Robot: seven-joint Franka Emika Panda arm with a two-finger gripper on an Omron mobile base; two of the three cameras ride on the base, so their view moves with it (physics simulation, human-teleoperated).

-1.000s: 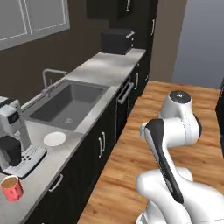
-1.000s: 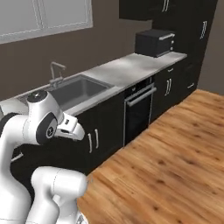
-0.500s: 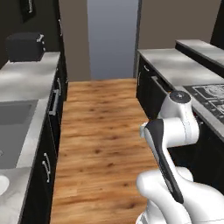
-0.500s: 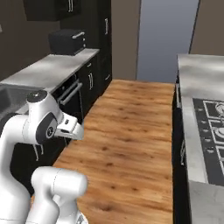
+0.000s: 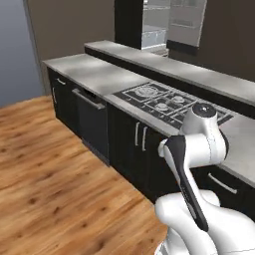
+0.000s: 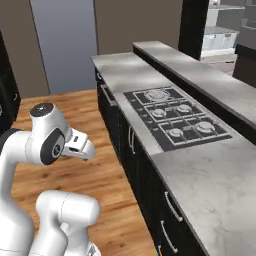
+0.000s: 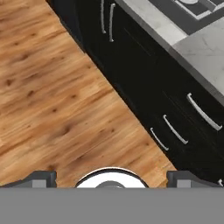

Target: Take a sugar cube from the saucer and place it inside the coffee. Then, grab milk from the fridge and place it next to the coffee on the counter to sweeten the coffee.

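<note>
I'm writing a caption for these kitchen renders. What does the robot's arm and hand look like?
The arm is glossy white with rounded, bulbous segments, a dark grey strip along one link and dark round joint caps. No loose cables show. The hand ends in two small dark grey, blocky finger tips.

No text, label, brand, number or sign can be read anywhere in these pictures. The black cabinet fronts (image 7: 144, 70) are plain, and the hob (image 6: 175, 117) shows burners but no legible markings.
</note>
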